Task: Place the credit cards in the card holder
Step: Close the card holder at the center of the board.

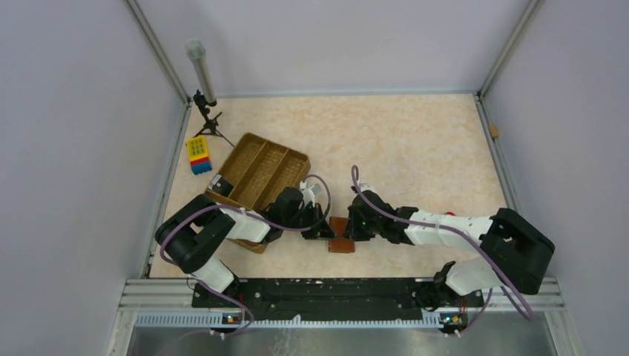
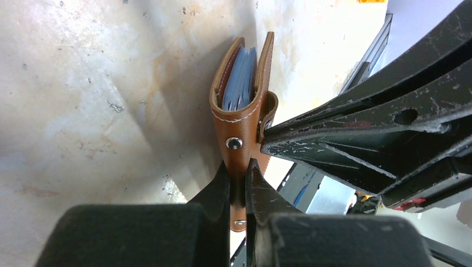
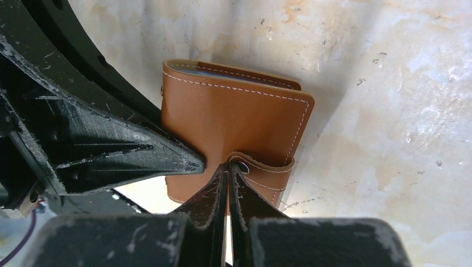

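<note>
The brown card holder [image 1: 342, 245] [image 2: 240, 119] [image 3: 234, 117] is held off the table between both arms, near the front edge. In the left wrist view it stands edge-on, and the bluish-grey credit cards [image 2: 240, 83] sit inside between its two leaves. My left gripper [image 1: 326, 228] [image 2: 239, 172] is shut on the holder's lower edge, just below a metal snap. My right gripper [image 1: 351, 226] [image 3: 228, 165] is shut, with its tips pinching the holder's closure strap [image 3: 264, 169]. Only a thin edge of the cards shows in the right wrist view.
A large brown compartmented tray [image 1: 259, 172] lies left of centre, under the left arm's elbow. A yellow-and-blue block [image 1: 198, 154] and a small tripod with an upright tube [image 1: 204, 81] stand by the left wall. A small tan piece [image 1: 493, 132] lies at the right wall.
</note>
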`<state>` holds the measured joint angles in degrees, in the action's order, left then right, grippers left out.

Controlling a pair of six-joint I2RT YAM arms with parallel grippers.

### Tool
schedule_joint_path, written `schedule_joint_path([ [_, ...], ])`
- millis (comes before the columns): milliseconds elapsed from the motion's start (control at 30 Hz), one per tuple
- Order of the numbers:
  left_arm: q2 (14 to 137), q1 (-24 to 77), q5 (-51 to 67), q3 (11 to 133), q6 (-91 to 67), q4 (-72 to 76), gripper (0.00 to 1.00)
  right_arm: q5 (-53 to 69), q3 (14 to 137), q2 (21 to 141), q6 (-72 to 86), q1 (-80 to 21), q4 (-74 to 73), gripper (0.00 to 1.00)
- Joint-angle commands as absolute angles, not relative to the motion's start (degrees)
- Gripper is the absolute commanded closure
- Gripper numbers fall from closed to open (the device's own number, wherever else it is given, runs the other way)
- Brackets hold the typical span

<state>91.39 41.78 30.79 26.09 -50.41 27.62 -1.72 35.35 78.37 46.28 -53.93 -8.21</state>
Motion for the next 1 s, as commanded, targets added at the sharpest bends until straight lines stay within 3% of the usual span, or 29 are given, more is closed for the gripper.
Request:
schedule_joint_path([
  [0, 94.2, 41.55, 22.41, 23.29, -45.22, 17.41, 1.0, -1.34, 30.11, 79.04, 45.71, -50.01, -5.67, 1.0],
  [967, 95.32, 41.52, 19.45, 23.07, -46.44, 16.11, 1.0, 7.72, 13.48, 91.14, 47.67, -37.08, 16.86, 1.0],
])
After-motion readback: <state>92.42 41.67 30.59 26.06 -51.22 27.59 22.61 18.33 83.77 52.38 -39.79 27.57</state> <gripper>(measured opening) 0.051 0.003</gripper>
